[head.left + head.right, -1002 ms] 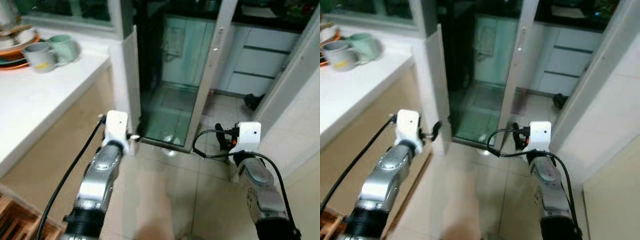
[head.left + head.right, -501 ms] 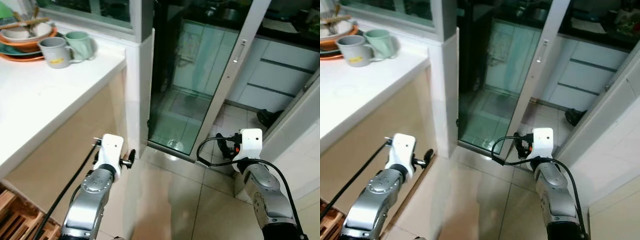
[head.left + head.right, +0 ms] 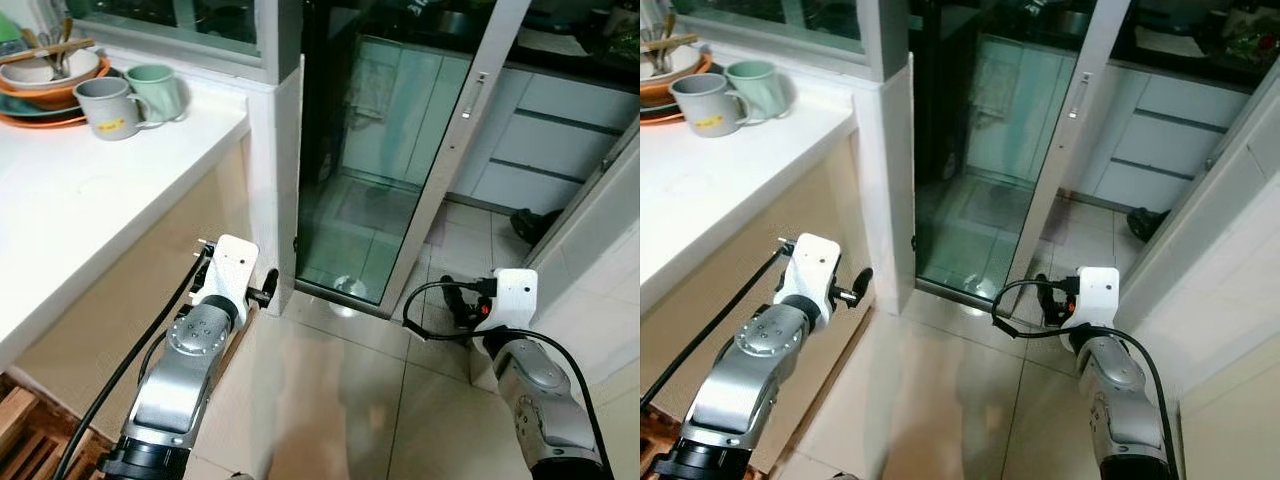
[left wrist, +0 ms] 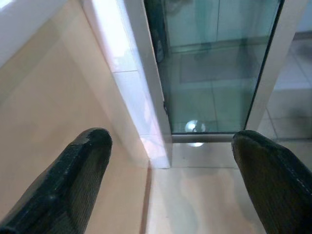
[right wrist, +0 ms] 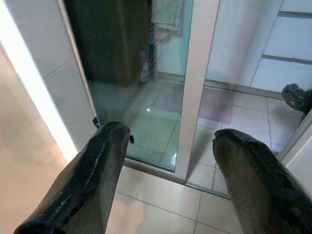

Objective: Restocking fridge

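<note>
Both arms are held out low over a beige tiled floor [image 3: 340,400]. My left gripper [image 4: 170,142] is open with nothing between its black fingers [image 4: 78,170]; it points at the foot of a white pillar [image 3: 275,170] beside a glass sliding door [image 3: 370,190]. My right gripper [image 5: 171,132] is also open and holds nothing, facing the door's white frame [image 5: 197,73]. In the left eye view the left gripper [image 3: 262,291] is near the pillar's base and the right gripper [image 3: 462,300] hangs by the door's right side.
A white counter [image 3: 90,190] runs along my left with two mugs [image 3: 105,105] and stacked bowls [image 3: 45,85]. Behind the glass are white drawers [image 3: 540,140] and a dark object [image 3: 530,222] on the floor. A wooden crate [image 3: 30,450] sits at lower left.
The whole picture has shifted, so the camera moved: the counter and the door now sit a little differently in view. Both arms have moved a little too.
</note>
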You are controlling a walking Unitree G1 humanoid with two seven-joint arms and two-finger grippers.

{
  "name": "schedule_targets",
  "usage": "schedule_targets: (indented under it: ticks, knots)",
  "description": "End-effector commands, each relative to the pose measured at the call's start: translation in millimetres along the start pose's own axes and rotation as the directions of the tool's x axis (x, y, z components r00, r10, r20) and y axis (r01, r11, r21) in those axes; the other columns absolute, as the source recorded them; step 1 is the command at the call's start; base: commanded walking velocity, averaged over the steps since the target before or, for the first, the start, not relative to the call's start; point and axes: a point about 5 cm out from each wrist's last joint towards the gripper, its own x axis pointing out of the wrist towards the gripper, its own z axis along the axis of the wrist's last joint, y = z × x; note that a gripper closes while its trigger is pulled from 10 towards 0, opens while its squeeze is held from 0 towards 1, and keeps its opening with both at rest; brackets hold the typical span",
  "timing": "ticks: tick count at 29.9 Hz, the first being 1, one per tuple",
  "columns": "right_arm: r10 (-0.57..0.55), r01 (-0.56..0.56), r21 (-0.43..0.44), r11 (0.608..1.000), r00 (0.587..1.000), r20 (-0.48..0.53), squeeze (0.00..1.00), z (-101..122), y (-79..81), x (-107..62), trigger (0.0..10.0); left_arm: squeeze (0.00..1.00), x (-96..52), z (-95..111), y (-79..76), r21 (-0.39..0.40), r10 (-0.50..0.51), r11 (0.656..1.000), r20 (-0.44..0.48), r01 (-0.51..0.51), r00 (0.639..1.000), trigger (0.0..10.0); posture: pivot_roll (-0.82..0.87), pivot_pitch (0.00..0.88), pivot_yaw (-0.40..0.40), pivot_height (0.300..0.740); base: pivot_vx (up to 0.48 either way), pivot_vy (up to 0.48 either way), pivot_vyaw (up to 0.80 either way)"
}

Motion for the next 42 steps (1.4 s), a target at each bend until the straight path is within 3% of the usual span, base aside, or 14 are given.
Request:
schedule_targets:
  ticks: [1, 2, 4, 6, 40, 41, 42]
  knots:
    - [-0.016, 0.016, 0.012, 1.000, 1.000, 0.001, 0.11, -3.6, 2.0, -0.2, 10.0, 0.00, 2.6, 7.3, 3.3, 0.000, -0.010, 1.000, 0.028, 0.010, 1.000, 10.0, -0.11, 0.000, 0.027, 0.740, 0.000, 0.000, 0.00]
    - [-0.016, 0.016, 0.012, 1.000, 1.000, 0.002, 0.11, -4.2, 3.2, 0.0, 10.0, 0.00, 3.1, 7.0, 4.1, -0.009, -0.009, 1.000, 0.027, 0.009, 1.000, 10.0, -0.11, 0.000, 0.027, 0.740, 0.000, 0.000, 0.00]
    - [-0.013, 0.013, 0.009, 1.000, 1.000, 0.008, 0.11, -3.2, 7.5, 0.2, 10.0, 0.00, 3.9, -0.9, 2.5, -0.116, 0.007, 0.993, -0.014, -0.008, 1.000, 10.0, -0.11, 0.000, 0.027, 0.740, 0.000, 0.000, 0.00]
    - [-0.008, 0.008, 0.002, 1.000, 1.000, 0.010, 0.12, -2.3, 8.6, 0.3, 10.0, 0.00, 4.0, -4.9, 0.1, -0.148, 0.019, 0.989, -0.034, -0.023, 0.999, 10.0, -0.11, 0.000, 0.027, 0.740, 0.000, 0.000, 0.00]
    - [-0.005, 0.005, -0.019, 1.000, 1.000, 0.003, 0.12, -3.0, 7.3, 0.2, 10.0, 0.00, 3.9, -6.0, -4.3, -0.150, 0.015, 0.989, -0.033, -0.020, 0.999, 10.0, -0.11, 0.000, 0.013, 0.740, 0.000, 0.000, 0.00]
    - [0.040, -0.040, -0.022, 0.999, 0.999, -0.007, 0.12, -3.3, 20.6, 7.3, 10.0, 0.00, 7.4, -3.4, 15.9, -0.085, 0.073, 0.994, -0.025, -0.075, 0.997, 10.0, 0.04, 0.000, -0.093, 0.740, 0.000, 0.000, 0.00]
    - [0.069, -0.070, -0.028, 0.997, 0.997, -0.019, 0.12, -4.8, 30.5, 11.9, 10.0, 0.00, 8.1, -2.8, 30.3, -0.043, 0.111, 0.993, -0.022, -0.111, 0.994, 10.0, 0.04, 0.000, -0.093, 0.740, 0.000, 0.000, 0.00]
